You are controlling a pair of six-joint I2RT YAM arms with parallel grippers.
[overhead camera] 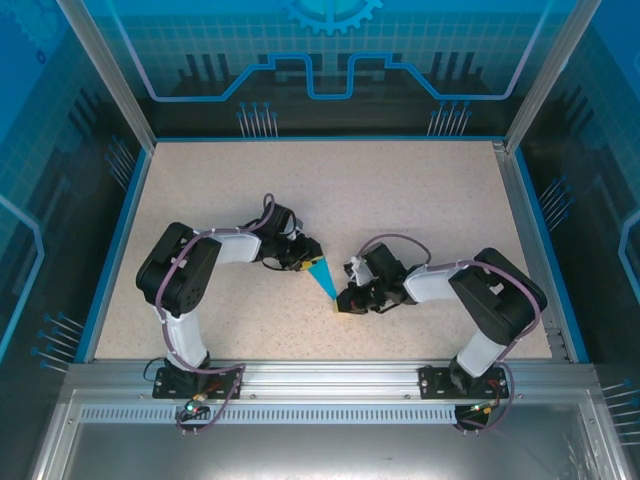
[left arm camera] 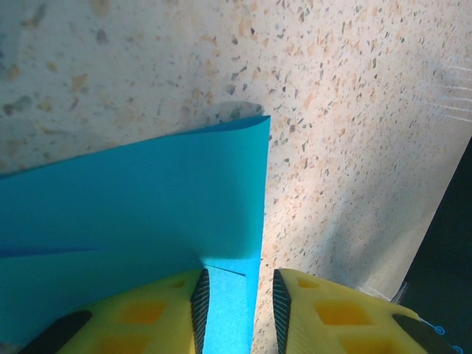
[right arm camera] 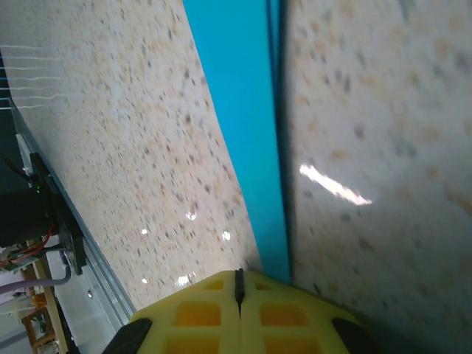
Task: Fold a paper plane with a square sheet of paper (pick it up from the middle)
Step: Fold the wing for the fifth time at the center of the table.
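The blue paper (overhead camera: 322, 274) lies flat on the tabletop (overhead camera: 400, 190), about midway between the left and right edges and nearer the near edge than the far one, folded into a narrow wedge. Its wide end sits at the left hand (overhead camera: 303, 258) and its point at the right hand (overhead camera: 348, 297). On the left wrist view, the left hand (left arm camera: 240, 295) has its fingers apart and straddles one strip of the wide end, with a visible gap to the paper's edge on one side. The right hand (right arm camera: 238, 279) has its fingers pressed together, with the paper's narrow end running up just beside the tips; whether it pins the paper cannot be determined. Risks noted: closing the left hand off-square could crumple the layers or skew the crease. Any sideways drag by the right hand could buckle or tear the point. The thin sheet may slide on the smooth tabletop.
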